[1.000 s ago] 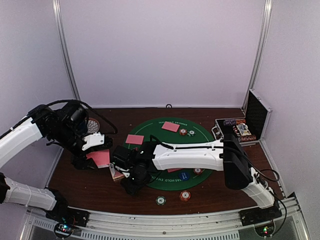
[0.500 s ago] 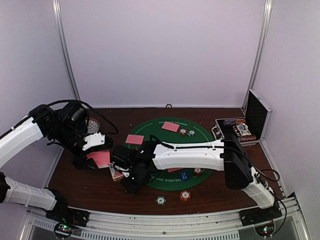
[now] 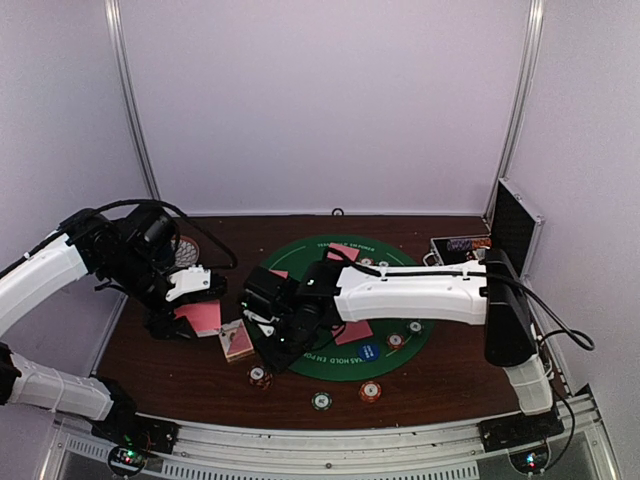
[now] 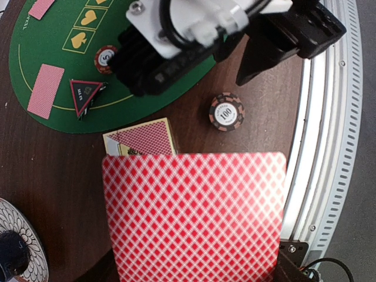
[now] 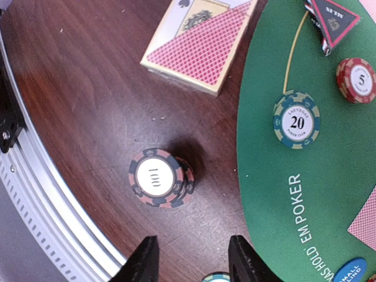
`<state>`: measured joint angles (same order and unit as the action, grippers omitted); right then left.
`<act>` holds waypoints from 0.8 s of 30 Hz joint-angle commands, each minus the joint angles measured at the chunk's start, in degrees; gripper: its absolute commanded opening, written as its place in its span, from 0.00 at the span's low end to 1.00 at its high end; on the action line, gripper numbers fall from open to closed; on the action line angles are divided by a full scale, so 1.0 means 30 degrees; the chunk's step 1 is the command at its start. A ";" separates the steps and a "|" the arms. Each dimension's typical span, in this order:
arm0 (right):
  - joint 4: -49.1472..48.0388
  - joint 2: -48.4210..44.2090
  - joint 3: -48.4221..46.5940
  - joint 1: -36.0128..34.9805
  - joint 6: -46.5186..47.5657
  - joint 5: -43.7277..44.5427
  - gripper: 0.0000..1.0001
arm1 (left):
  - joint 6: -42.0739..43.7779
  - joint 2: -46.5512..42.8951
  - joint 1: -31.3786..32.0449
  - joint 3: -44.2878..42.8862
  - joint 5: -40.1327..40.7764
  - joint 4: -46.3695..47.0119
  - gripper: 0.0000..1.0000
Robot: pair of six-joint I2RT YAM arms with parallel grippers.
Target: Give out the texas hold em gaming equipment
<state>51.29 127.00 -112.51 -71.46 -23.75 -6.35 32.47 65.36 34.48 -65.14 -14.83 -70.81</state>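
Observation:
My left gripper (image 3: 190, 318) is shut on a red-checked deck of cards, held flat over the wood at the left; the deck (image 3: 202, 316) hides its fingers. A card deck (image 3: 237, 341) lies flat just beyond it, also seen as the deck (image 5: 200, 44) in the right wrist view. My right gripper (image 5: 191, 264) hangs open above bare wood, nothing between its fingers. A small stack of orange-and-black "100" chips (image 5: 158, 177) sits just ahead of its fingertips, apart from them. In the top view this chip stack (image 3: 259, 377) lies left of the green mat (image 3: 300, 262).
On the mat lie pink cards (image 3: 352, 332), a "20" chip (image 5: 296, 119), a "5" chip (image 5: 356, 80) and a triangular marker (image 5: 335, 20). Two more chips (image 3: 321, 401) (image 3: 370, 391) lie near the front edge. The open metal case (image 3: 515, 225) stands far right. A round dish (image 3: 186, 250) sits behind my left arm.
My right gripper has lifted off and drawn back to the right, uncovering the deck and leaving the "100" chip stack on the wood. The left arm and its deck have not moved.

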 commanded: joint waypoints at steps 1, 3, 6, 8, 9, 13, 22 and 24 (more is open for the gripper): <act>-0.0775 -0.0690 0.0812 0.0111 -0.0304 0.0241 0.54 | -0.0056 0.0076 -0.0153 -0.0629 -0.0489 0.0180 0.00; -0.1264 -0.0553 0.1033 -0.0059 -0.0323 0.0164 0.64 | -0.0071 0.0089 -0.0141 -0.0666 -0.0489 0.0186 0.00; -0.2028 -0.0188 0.0942 -0.0384 -0.0083 0.0331 0.75 | -0.0101 0.0032 -0.0155 -0.0588 -0.0351 0.0151 0.00; -0.1913 0.0298 0.0327 -0.0612 0.0183 0.0621 0.78 | -0.0100 0.0005 -0.0288 -0.0504 -0.0351 0.0117 0.00; -0.1787 0.0595 -0.0063 -0.0727 0.0310 0.0747 0.79 | -0.0100 -0.0028 -0.0392 -0.0453 -0.0402 0.0107 0.00; -0.1675 0.1465 -0.1183 -0.0979 0.0737 0.0857 0.80 | 0.0014 -0.0093 -0.0720 -0.0404 -0.0495 -0.0022 0.00; -0.1046 0.3005 -0.2757 -0.1023 0.1133 0.0895 0.78 | 0.0105 -0.0203 -0.0756 -0.0378 -0.0625 -0.0094 0.00; -0.0894 0.3276 -0.3060 -0.1008 0.1148 0.0993 0.77 | 0.0098 -0.0196 -0.0749 -0.0348 -0.0676 -0.0102 0.00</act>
<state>47.37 135.35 -118.85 -74.46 -21.06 -5.13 32.47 65.36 32.67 -65.14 -15.38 -71.20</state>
